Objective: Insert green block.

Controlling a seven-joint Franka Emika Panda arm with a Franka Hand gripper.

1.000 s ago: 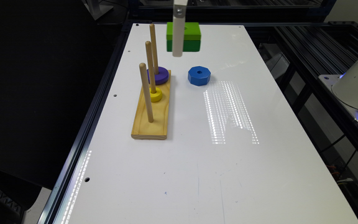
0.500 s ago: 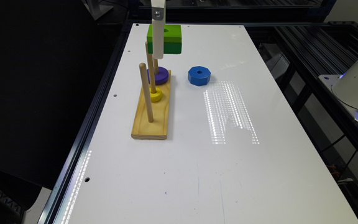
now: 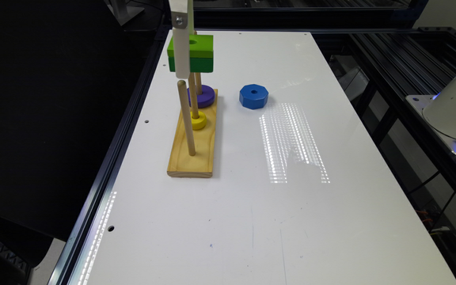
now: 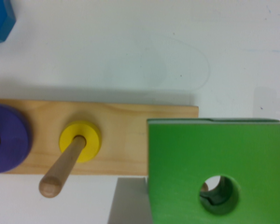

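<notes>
The green block (image 3: 196, 53) hangs in the air above the wooden peg board (image 3: 194, 156), with my gripper (image 3: 186, 59) shut on it. In the wrist view the green block (image 4: 219, 158) covers the end of the peg board (image 4: 130, 119) beyond the yellow ring, and a pale patch shows through its round hole. One grey finger (image 4: 128, 203) lies against the block's side. The peg (image 3: 186, 118) at the near end of the board carries nothing.
A yellow ring (image 3: 198, 120) sits on the middle peg and a purple ring (image 3: 204, 96) on the far peg. A blue octagonal piece (image 3: 253, 95) lies on the white table (image 3: 291, 221) to the exterior view's right of the board.
My gripper has carried the green block toward the exterior view's left, from the right of the board to over the pegs.
</notes>
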